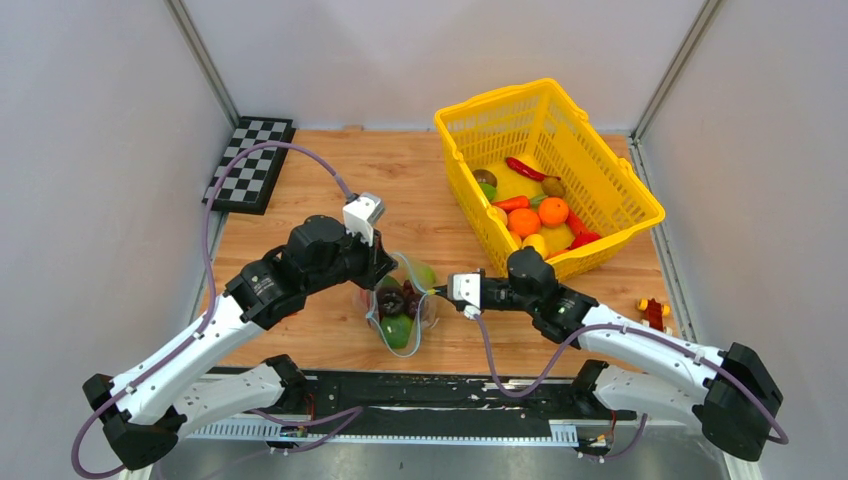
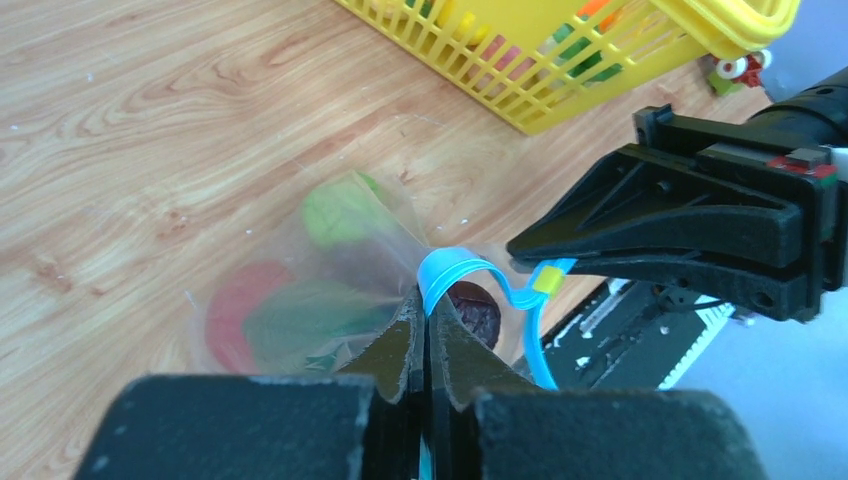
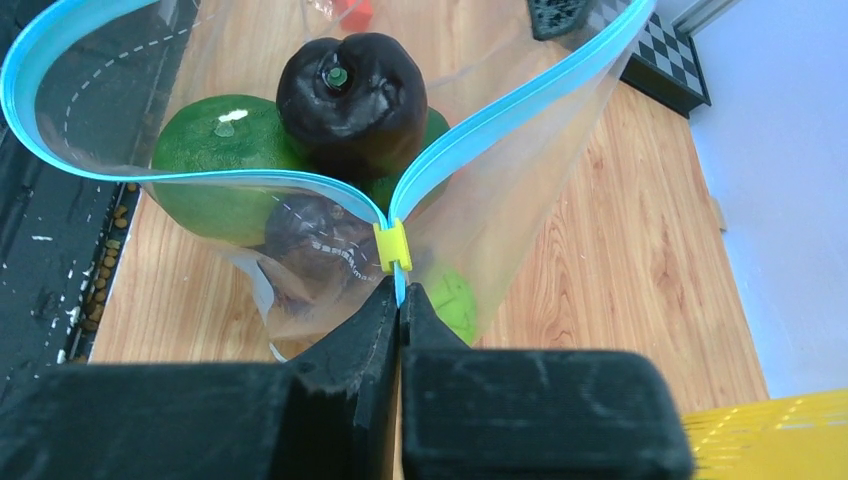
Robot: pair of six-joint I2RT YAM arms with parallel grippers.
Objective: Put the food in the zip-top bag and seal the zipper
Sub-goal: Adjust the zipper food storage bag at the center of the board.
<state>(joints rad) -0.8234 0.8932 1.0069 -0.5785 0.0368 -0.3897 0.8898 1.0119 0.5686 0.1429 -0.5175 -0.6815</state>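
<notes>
The clear zip-top bag (image 1: 400,305) stands mid-table between my two arms. Inside it are a dark maroon fruit (image 3: 350,85), a green citrus (image 3: 215,165) and a pale green piece (image 3: 452,300). Its teal-blue zipper (image 3: 500,110) gapes in a loop, the two strips meeting at a yellow slider (image 3: 392,245). My right gripper (image 3: 400,290) is shut on the strip's end just behind that slider. At the back of the mouth my left gripper (image 2: 428,300) is shut on one strip. The right gripper (image 2: 520,245) faces it, with the bag's mouth between them.
A yellow mesh basket (image 1: 550,170) holding several fruits and vegetables stands at the back right. A folded chessboard (image 1: 250,165) lies at the back left. A small red and yellow toy (image 1: 655,312) sits near the right edge. A black rail (image 1: 430,395) runs along the near edge.
</notes>
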